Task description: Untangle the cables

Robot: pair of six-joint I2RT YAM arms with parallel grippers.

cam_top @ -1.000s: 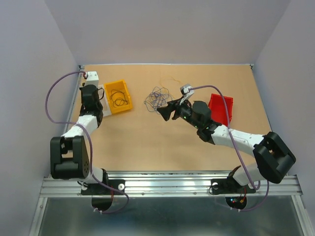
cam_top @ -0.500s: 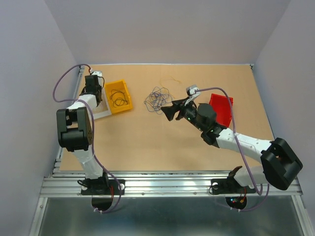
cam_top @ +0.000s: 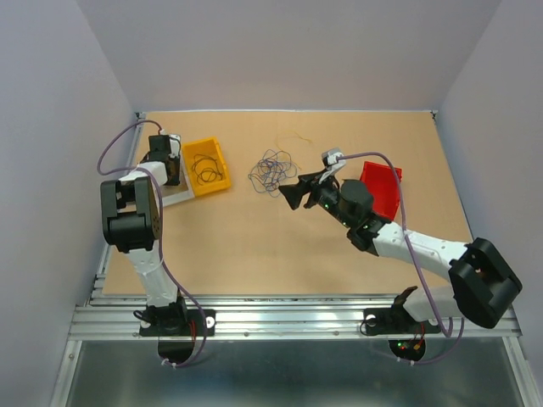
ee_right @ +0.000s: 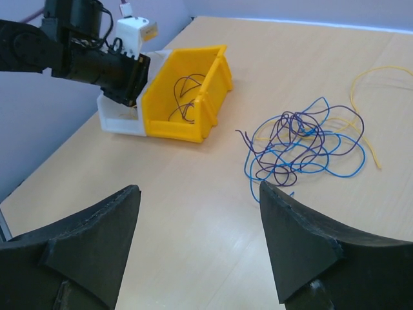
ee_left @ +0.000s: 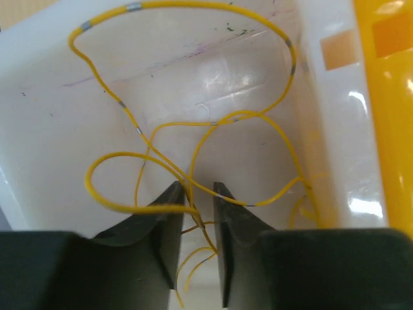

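Left jaws have swung into the white plastic bin (ee_left: 226,77) at the worktop's 10 o'clock and parted.
Only a slim gap separates them; a thin yellow wire (ee_left: 213,123) threads through it, released. Right jaws gape wide and empty over the tan worktop (cam_top: 254,237). From above, the tangle of thin blue, purple and yellow cables (cam_top: 271,170) lies just at their 11 o'clock.

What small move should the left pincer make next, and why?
Probably lift the left pincer straight up out of the white bin. The yellow wire lies inside it, and the jaws stand slightly apart around one strand, so it seems released. The tangle of cables is not yet sorted.
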